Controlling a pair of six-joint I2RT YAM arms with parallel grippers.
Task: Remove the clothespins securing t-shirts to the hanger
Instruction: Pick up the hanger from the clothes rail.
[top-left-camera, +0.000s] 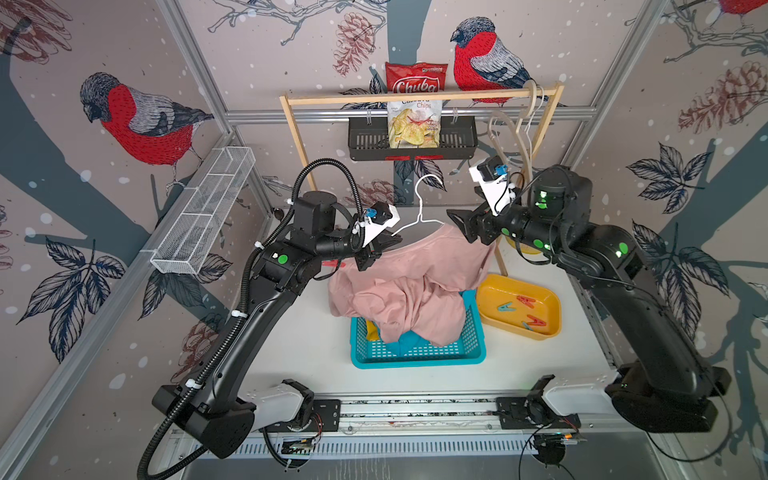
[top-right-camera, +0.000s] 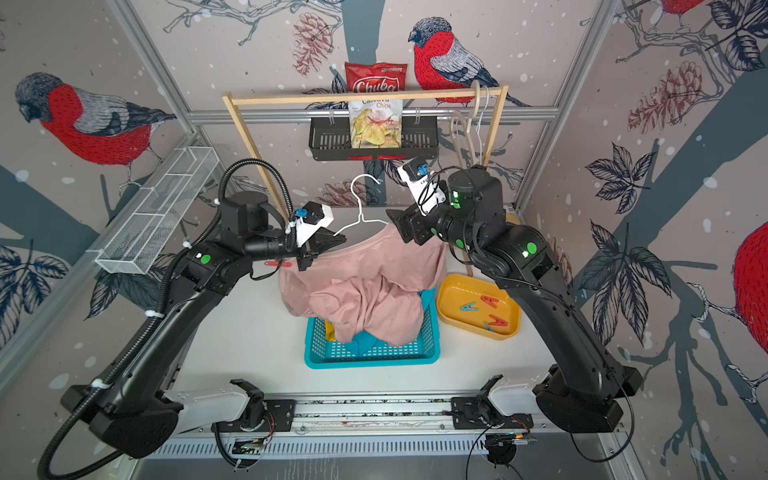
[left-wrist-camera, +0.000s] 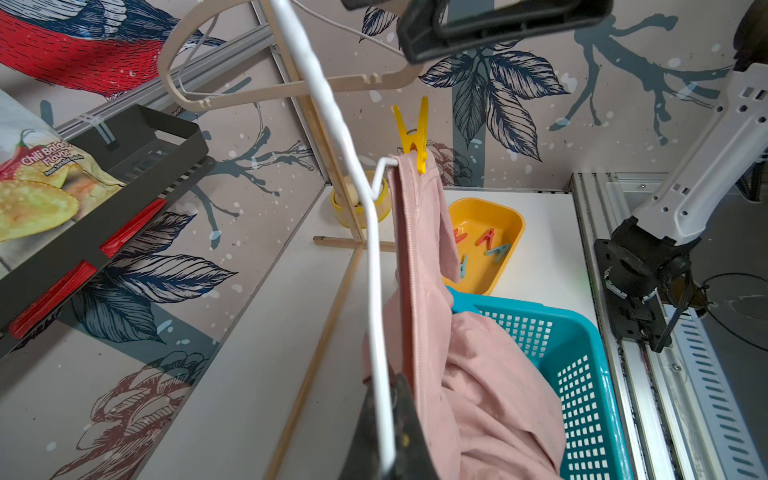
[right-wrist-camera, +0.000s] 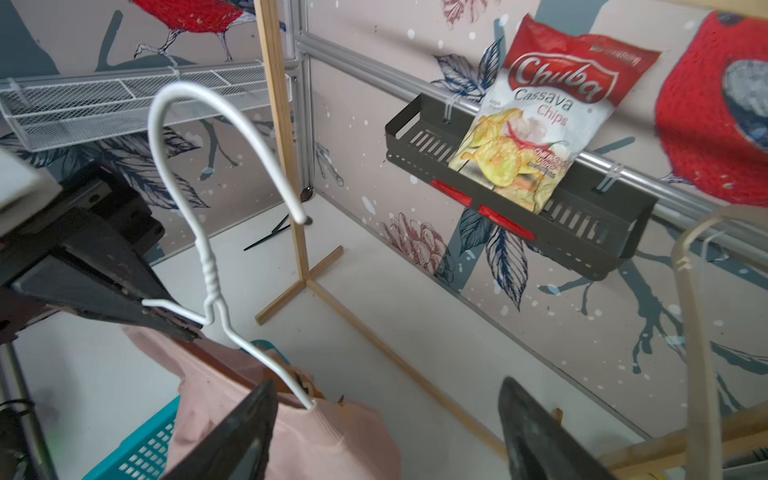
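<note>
A pale pink t-shirt (top-left-camera: 415, 282) hangs from a white wire hanger (top-left-camera: 419, 203) and droops into the teal basket (top-left-camera: 415, 353). My left gripper (left-wrist-camera: 388, 395) is shut on the hanger's wire at the left shoulder. In the left wrist view a yellow clothespin (left-wrist-camera: 413, 137) clips the shirt to the hanger's far shoulder. My right gripper (right-wrist-camera: 388, 380) stands open right at that shoulder, nothing between its fingers. A red clothespin (top-left-camera: 332, 263) is up at the shirt's left shoulder, under my left arm. Several red and blue clothespins (top-left-camera: 525, 301) lie in the yellow tray (top-left-camera: 490, 291). Yellow (top-left-camera: 371, 328) and teal (top-left-camera: 411, 345) t-shirts lie in the basket.
A wooden rack (top-left-camera: 415, 97) stands at the back with beige hangers (top-left-camera: 519, 137) on its right end. Behind it a black wall basket (top-left-camera: 365, 143) holds a chips bag (top-left-camera: 415, 120). A white wire shelf (top-left-camera: 203, 212) is on the left wall.
</note>
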